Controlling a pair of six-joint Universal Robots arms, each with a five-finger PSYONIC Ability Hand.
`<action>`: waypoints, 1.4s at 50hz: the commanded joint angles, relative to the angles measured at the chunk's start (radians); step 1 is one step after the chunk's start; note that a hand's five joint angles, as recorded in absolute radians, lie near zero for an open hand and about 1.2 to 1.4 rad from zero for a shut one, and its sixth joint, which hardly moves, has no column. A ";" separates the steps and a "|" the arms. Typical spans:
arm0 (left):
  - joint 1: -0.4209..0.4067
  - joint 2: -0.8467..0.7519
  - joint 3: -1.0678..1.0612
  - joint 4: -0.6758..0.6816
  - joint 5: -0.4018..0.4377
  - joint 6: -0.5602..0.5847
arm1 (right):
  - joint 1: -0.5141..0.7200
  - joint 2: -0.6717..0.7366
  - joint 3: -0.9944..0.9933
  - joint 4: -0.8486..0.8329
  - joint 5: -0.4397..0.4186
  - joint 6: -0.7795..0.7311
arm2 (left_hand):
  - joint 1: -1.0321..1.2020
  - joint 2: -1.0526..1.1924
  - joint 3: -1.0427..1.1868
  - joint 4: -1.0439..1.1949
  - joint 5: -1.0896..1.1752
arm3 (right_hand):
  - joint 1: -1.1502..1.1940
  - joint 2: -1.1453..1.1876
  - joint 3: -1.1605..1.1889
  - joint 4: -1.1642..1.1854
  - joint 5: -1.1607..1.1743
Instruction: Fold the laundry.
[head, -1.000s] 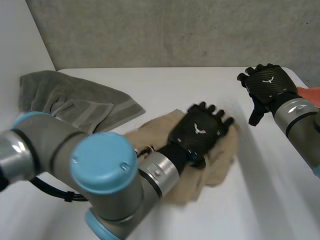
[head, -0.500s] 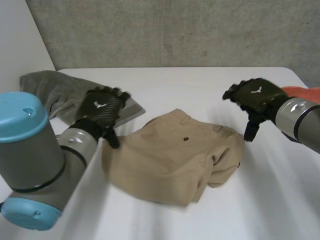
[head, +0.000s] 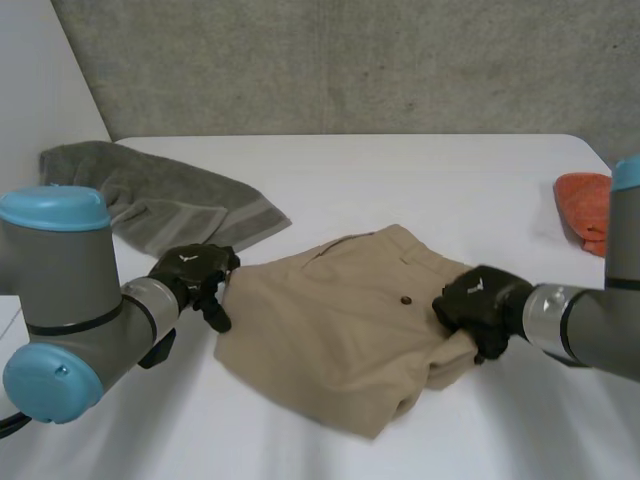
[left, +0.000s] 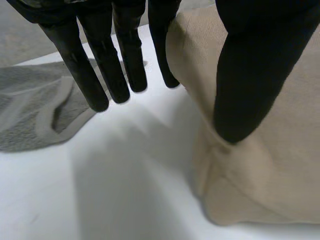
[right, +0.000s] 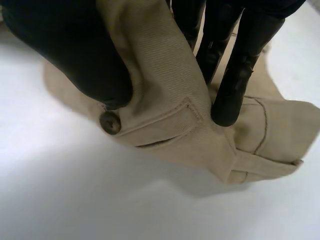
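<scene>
Centrally on the white desk (head: 400, 170) lie tan shorts (head: 330, 330). The right hand (head: 475, 300) pinches their buttoned edge between thumb and fingers; the left hand (head: 190, 272), fingers straight and spread, rests its thumb on the opposite edge.

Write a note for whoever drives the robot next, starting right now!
Left robot hand: open, fingers straight, thumb resting on the edge of the shorts nearest the towel.
Right robot hand: shut on a fold of the shorts by the button, at the opposite side.
Things: shorts lie rumpled in the middle of the table; grey towel at the far left; orange cloth at the right edge.
Done: no tidy fold yet.
Left: flatten and fold the shorts, then probably the towel and orange cloth.
</scene>
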 joint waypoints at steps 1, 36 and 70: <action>0.000 -0.006 0.051 -0.020 0.021 -0.008 | 0.007 -0.152 0.159 0.120 0.000 -0.135 | 0.487 0.502 0.508 0.504 0.505 | 0.458 0.222 0.233 0.202 0.234; -0.026 -0.009 0.158 -0.009 0.018 0.092 | 0.142 0.415 -0.936 0.208 0.046 0.190 | 0.720 0.735 0.741 0.737 0.738 | -0.764 -1.000 -0.989 -1.020 -0.988; -0.098 -0.147 0.712 0.469 -0.098 0.331 | 0.174 0.483 -1.404 -0.333 0.242 0.391 | 0.793 0.808 0.814 0.810 0.811 | 0.458 0.222 0.233 0.202 0.234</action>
